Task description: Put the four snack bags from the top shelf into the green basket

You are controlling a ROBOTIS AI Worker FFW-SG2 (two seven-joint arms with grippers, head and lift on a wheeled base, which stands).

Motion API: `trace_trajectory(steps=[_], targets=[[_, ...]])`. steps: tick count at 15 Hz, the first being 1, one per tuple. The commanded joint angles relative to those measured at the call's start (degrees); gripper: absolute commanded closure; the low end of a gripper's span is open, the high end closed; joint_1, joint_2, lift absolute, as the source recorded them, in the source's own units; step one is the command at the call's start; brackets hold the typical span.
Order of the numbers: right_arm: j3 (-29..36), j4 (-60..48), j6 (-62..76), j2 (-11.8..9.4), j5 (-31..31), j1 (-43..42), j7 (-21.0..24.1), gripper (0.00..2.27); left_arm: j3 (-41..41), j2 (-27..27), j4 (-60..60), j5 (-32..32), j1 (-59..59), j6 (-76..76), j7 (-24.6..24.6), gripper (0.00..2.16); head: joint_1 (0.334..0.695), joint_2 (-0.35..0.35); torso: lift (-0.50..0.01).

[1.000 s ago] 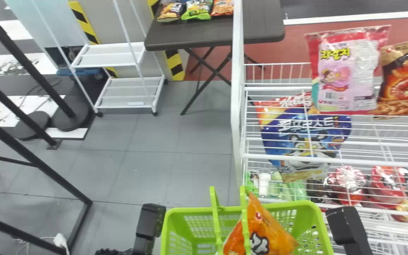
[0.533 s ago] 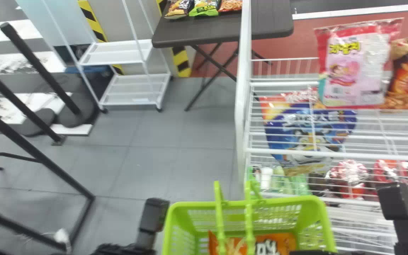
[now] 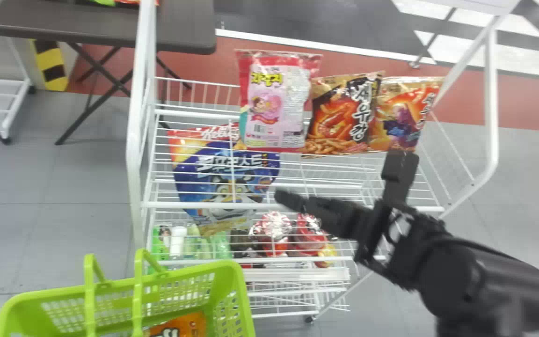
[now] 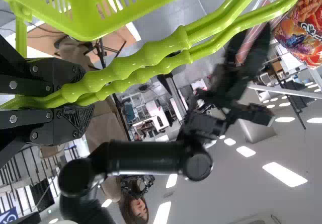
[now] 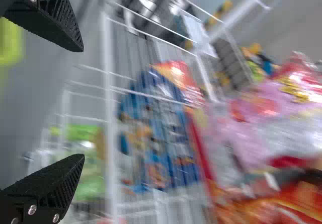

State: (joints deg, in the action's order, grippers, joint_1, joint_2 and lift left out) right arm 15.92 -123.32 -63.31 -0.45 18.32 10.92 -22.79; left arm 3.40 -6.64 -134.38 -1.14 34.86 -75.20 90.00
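"Checking head view 1st. Done how much, approx.?"

"Counting one orange bag inside the green basket, so calling it 1 of 4, prob. Leaves 3 on the top shelf: pink bag, dark shrimp bag beside it, orange-brown bag at the end. Not counting the blue bag; prob. lower down, judging by the wires across it."

"And re: right gripper?"

"Hanging by the rack w/ wide jaws, nothing between, near the orange-brown bag's bottom edge. Can't tell touching or not."

"OK, L wrist view?"

"Clamped narrow on the basket handles w/ left gripper. Showing the orange-brown bag well apart from those jaws too."

"R wrist view, pls?"

"Blurred, but showing jaws spread wide, holding nothing. Placing the pink bag and blue bag beyond the fingertips, not between. Needing a pick next, prob.: go in straight, pinch firmly, mind slippery, crumpling wrap."
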Motion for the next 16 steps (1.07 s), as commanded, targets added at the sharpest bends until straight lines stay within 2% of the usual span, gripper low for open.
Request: trace_trajectory(steps=[1,3,6,9,11,12,13,14,16], targets=[[-2.38,7.57,14.66,0.01,-4.35,-5.38,1.61,0.06,0.03,-0.22,0.00,-0.10,-0.23,0.00,0.57,2.15,0.695,-0.302,0.000],[-5.37,13.72,18.70,0.10,-9.45,-10.92,3.89,0.07,0.38,-0.39,0.00,-0.18,-0.14,0.00,0.57,2.15,0.695,-0.303,0.000],[-10.20,22.42,23.10,0.01,-15.34,-17.42,10.83,0.07,1.26,-0.39,0.00,-0.27,0.56,0.17,0.57,2.15,0.695,-0.283,0.000],[-14.16,30.95,28.02,0.01,-18.41,-21.64,12.24,0.20,1.79,-0.39,0.09,-0.62,1.18,0.70,0.57,2.15,0.695,-0.259,0.000],[-16.18,32.26,28.02,0.01,-20.52,-22.78,13.21,0.69,2.23,-0.48,0.09,-0.80,1.62,1.05,0.57,2.15,0.695,-0.220,0.000],[-16.80,32.53,27.67,0.01,-21.05,-22.96,13.21,1.19,2.41,-0.48,0.18,-0.97,1.71,1.23,0.57,2.15,0.695,-0.209,0.000],[-17.06,32.70,26.79,0.10,-21.05,-23.05,13.30,1.85,2.41,-0.66,0.18,-1.06,1.71,1.40,0.57,2.15,0.695,-0.199,0.000],[-17.50,32.70,24.68,0.10,-20.96,-23.05,13.56,2.26,2.41,-0.66,0.18,-1.06,1.79,1.40,0.57,2.15,0.695,-0.192,0.000],[-17.06,32.09,23.63,0.01,-20.87,-22.08,13.56,2.26,2.41,-0.75,0.18,-1.06,1.88,1.40,0.57,2.15,0.695,-0.182,0.000]])
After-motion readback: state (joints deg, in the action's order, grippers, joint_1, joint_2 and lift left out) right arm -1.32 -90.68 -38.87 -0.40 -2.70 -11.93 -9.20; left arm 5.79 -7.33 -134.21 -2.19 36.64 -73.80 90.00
